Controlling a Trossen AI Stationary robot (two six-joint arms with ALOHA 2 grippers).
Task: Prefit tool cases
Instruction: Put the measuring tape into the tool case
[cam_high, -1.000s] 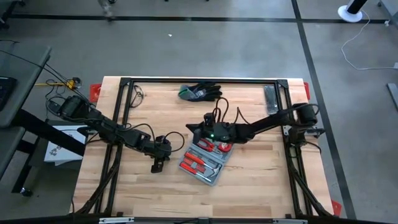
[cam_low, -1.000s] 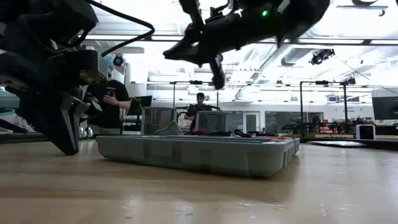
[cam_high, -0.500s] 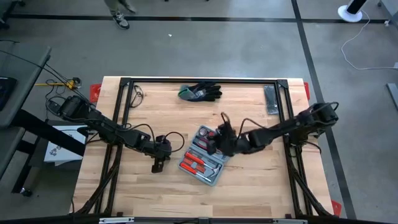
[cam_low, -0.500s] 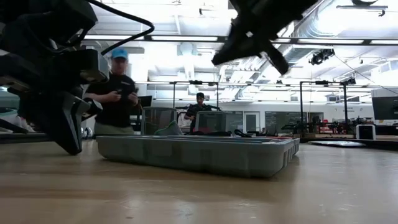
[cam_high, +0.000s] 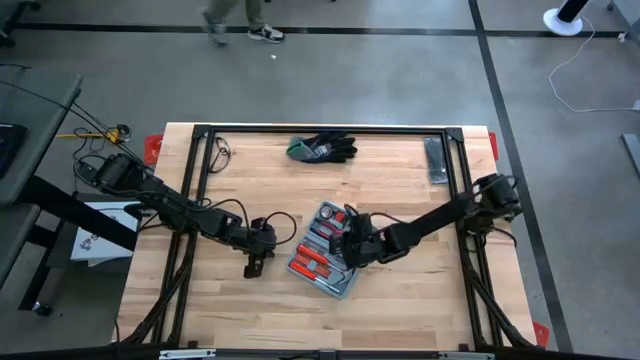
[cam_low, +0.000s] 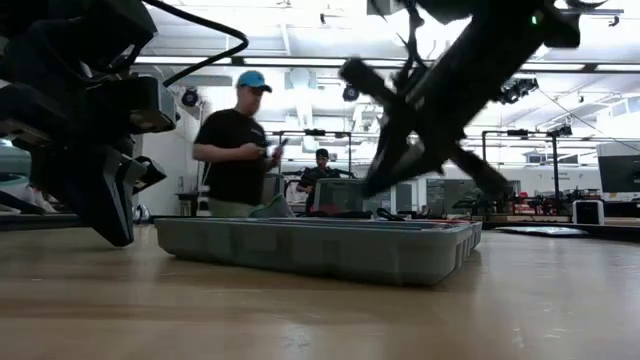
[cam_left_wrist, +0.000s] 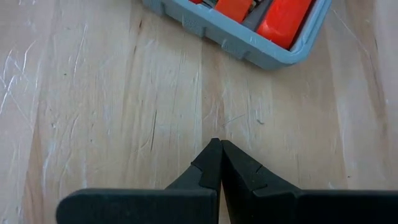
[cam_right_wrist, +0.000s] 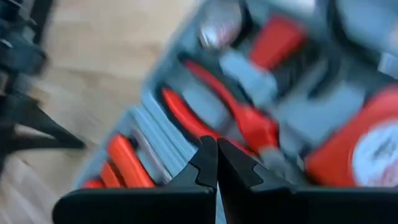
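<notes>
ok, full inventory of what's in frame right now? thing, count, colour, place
tool case: 1, grey-blue, open, lying mid-table, holding red-handled tools
gloves: one bundle, black and green, far edge of table, near the middle
flat bar: 1, dark grey, far right part of table
table: 1, light wood, with a black frame on it
person: 1, blue cap and black shirt, standing in the room beyond the table
second person: 1, dark clothes, farther back in the room
left gripper: 1, dark, shut, empty, beside the case on its left
right gripper: 1, dark, shut, empty, over the open case
</notes>
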